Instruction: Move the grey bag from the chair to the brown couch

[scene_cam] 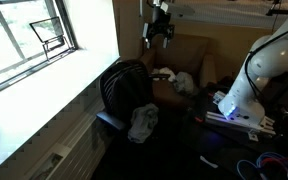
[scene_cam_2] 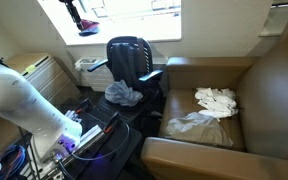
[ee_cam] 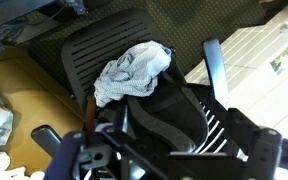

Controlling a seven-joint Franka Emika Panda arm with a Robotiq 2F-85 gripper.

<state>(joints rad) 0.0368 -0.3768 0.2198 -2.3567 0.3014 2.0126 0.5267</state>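
Observation:
The grey bag [scene_cam: 142, 122] lies crumpled on the seat of a black office chair [scene_cam: 124, 85]. It shows in both exterior views [scene_cam_2: 124, 93] and in the wrist view [ee_cam: 132, 72], near the chair's backrest [ee_cam: 169, 115]. The brown couch [scene_cam_2: 274, 90] stands beside the chair, also seen in an exterior view [scene_cam: 189, 55] and at the left edge of the wrist view [ee_cam: 14, 80]. My gripper [scene_cam: 159, 30] hangs open and empty high above the chair, near the window in an exterior view [scene_cam_2: 79, 20]. Its dark fingers frame the bottom of the wrist view [ee_cam: 169, 165].
White cloths [scene_cam_2: 216, 98] and a pale bag [scene_cam_2: 199, 125] lie on the couch seat. The robot's white base [scene_cam: 249, 75] stands near the chair, with cables on the floor [scene_cam_2: 14, 160]. A window sill [scene_cam: 44, 80] and a white radiator [ee_cam: 254, 50] run behind the chair.

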